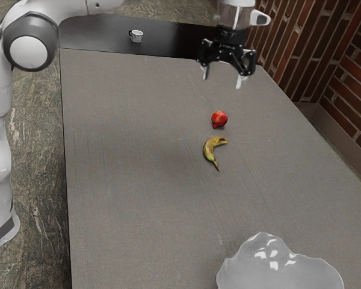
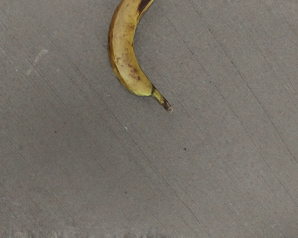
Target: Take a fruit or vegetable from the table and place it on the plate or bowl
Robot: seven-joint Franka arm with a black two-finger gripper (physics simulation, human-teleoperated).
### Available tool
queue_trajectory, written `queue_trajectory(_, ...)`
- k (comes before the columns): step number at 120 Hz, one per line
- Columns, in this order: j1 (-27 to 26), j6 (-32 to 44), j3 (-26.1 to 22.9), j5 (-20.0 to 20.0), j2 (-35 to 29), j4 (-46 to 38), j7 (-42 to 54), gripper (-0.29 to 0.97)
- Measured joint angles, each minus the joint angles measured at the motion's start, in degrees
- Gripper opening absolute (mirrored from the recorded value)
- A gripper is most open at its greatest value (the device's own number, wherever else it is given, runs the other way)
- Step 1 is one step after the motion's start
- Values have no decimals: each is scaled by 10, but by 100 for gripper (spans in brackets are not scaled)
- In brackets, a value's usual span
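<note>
A red apple-like fruit [image 1: 219, 118] lies on the grey table [image 1: 138, 180] right of its middle. Just in front of it rests a spotted yellow banana [image 1: 213, 149], whose curved body and stem end [image 2: 126, 54] also appear in the wrist view on the bare tabletop. A translucent white bowl [image 1: 280, 264] with a wavy rim stands at the near edge. My gripper [image 1: 222, 76] hangs open well above the table, behind and above the red fruit, with nothing between its fingers.
A small white cup [image 1: 136, 35] stands on the dark far strip of the table. A brick wall [image 1: 325, 54] runs along the exterior view's right. The robot's white base [image 1: 0, 150] stands at the left.
</note>
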Motion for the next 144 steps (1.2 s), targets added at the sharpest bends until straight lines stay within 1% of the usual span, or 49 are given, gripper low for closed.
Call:
queue_trajectory(18, 1, -21, -4, -7, -12, 6, -217, 68)
queue_trajectory(25, -2, -26, -6, -8, -33, 7, -281, 68)
queue_trajectory(34, -16, -34, -5, -11, -56, 5, -349, 68)
queue_trajectory(42, -39, -42, 2, -13, -58, 2, -367, 68)
queue_trajectory(49, -58, -47, 8, -13, -51, -3, -353, 68)
queue_trajectory(56, -65, -52, 11, -13, -44, -9, -330, 68)
queue_trajectory(68, -74, -41, 50, -14, -57, -83, -271, 68)
queue_trajectory(74, -64, -26, 61, -14, -59, -116, -239, 68)
queue_trajectory(82, -40, 20, 67, -13, -79, -200, -193, 68)
queue_trajectory(88, -22, 57, 68, -13, -66, -232, -157, 68)
queue_trajectory(96, -1, 102, 66, -13, -41, -245, -111, 68)
queue_trajectory(102, -1, 127, 66, -13, -31, -248, -78, 68)
queue_trajectory(118, -59, 174, 65, -14, -9, -249, -1, 68)
queue_trajectory(124, -68, 186, 66, -14, -2, -249, 24, 68)
queue_trajectory(133, -64, 200, 67, -17, 18, -248, 57, 68)
queue_trajectory(144, -43, 214, 68, -26, 34, -247, 93, 68)
